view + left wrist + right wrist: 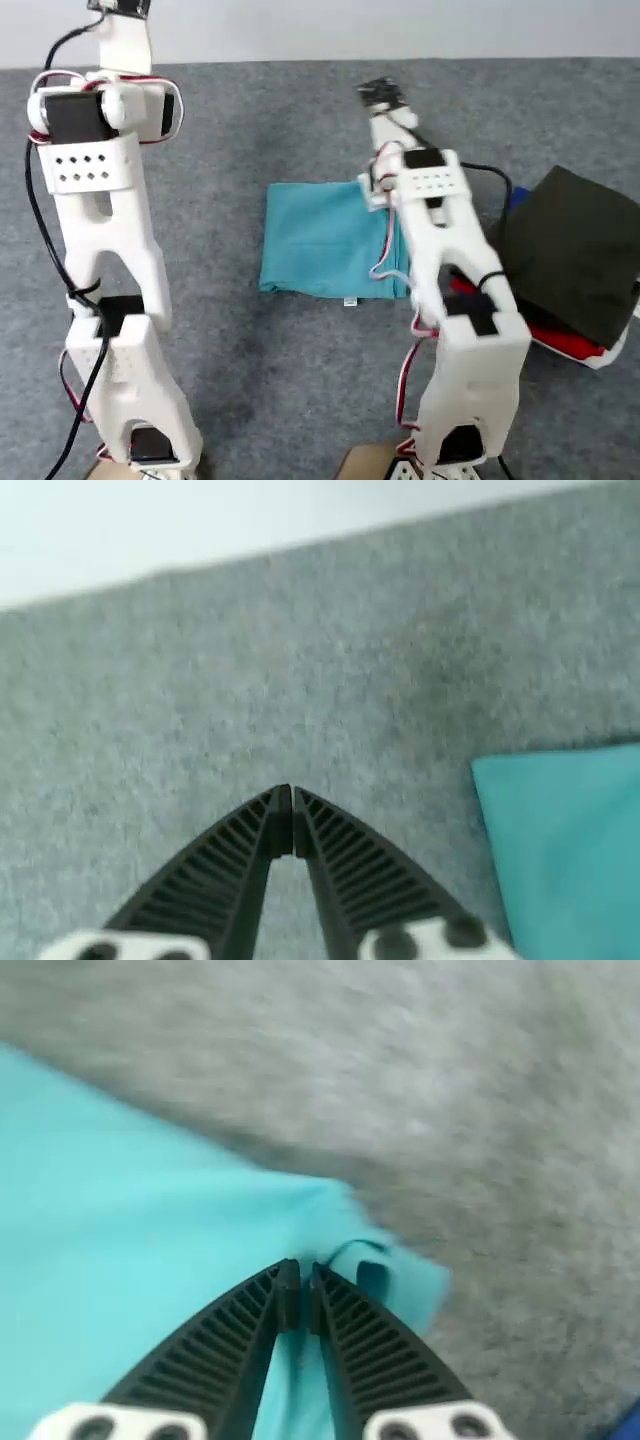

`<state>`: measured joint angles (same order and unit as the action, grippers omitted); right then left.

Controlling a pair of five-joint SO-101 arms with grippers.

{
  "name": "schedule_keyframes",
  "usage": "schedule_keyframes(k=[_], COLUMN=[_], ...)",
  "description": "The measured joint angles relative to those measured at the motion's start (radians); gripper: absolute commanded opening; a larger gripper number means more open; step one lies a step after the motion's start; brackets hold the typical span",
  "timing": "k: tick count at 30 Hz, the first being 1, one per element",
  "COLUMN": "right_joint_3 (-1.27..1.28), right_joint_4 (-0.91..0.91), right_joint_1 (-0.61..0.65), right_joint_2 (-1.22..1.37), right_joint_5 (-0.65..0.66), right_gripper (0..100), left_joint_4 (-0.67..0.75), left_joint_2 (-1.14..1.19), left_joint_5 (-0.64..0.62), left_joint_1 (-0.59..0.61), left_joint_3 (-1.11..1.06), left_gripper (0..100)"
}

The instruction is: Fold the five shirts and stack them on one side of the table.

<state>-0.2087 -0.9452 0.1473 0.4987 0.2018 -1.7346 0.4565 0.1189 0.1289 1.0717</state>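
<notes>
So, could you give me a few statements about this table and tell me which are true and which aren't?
1. The teal shirt lies flat in the middle of the table. True.
2. The left gripper is wide open. False: it is shut, over bare grey table.
3. The dark shirt lies on top of a red shirt. True.
4. The dark shirt sits by the left arm. False: it lies beside the right arm.
</notes>
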Motion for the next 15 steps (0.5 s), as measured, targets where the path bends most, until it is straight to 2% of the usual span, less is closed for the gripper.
schedule_keyframes(k=[6, 10, 15], right_joint_3=[-0.147, -0.249, -0.354], right_joint_4=[-0.041, -0.152, -0.344], right_joint_1=[-0.078, -0.060, -0.005], right_joint_2=[0.071, 0.072, 0.072], right_joint_5=[0.000, 0.000, 0.000], right_gripper=[2.9, 2.9, 2.9], left_joint_4=[0.000, 0.000, 0.000], left_joint_2=[-0.127, -0.181, -0.230], left_joint_5=[0.000, 0.000, 0.000], left_joint_1=[0.000, 0.002, 0.063], left_joint_3=[-0.192, -0.255, -0.301], left_gripper=[1, 1, 1])
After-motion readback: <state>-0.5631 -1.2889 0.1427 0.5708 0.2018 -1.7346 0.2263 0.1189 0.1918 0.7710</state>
